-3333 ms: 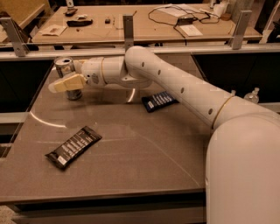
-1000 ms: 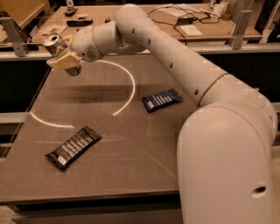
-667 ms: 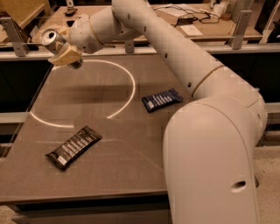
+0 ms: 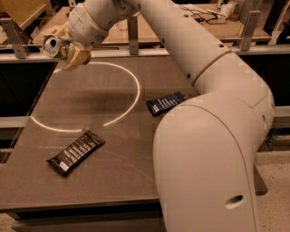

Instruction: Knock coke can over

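A robotics lab or workshop. A large white robot arm (image 4: 204,59) reaches over a dark desk (image 4: 113,176), its fingers (image 4: 76,58) raised at the far corner and closed around a coke can (image 4: 50,45). Just below and beside the fingers, a white arc (image 4: 137,90) is reflected on the desk. Beyond the fingers stand wooden workbenches (image 4: 217,29) with loose cables (image 4: 199,13) and metal posts (image 4: 247,27). Far from the fingers, speckled hard flooring (image 4: 277,181) shows.

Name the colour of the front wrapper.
The wrapper is black, camera view. The hand is by the coke can, far left.
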### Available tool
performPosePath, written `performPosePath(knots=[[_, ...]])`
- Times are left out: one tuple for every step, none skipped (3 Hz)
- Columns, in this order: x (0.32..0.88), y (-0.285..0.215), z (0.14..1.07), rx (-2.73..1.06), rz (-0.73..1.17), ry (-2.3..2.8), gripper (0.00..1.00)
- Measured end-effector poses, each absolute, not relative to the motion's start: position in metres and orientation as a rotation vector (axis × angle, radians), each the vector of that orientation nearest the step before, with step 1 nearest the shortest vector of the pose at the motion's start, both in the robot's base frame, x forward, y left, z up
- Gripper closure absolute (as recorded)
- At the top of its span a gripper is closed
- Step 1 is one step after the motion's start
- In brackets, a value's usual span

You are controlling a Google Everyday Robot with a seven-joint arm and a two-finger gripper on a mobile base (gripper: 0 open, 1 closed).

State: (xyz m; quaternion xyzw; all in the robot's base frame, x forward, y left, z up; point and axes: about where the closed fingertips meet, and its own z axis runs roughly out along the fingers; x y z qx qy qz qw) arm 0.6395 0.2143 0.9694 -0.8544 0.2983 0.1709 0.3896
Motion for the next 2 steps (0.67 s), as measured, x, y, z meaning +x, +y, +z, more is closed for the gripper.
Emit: performPosePath(knots=[[0.623,0.199,0.953,-2.366,0.269,0.663,1.0],[0.607,0.185,0.936,-2.498,0.125,0.606,1.0]])
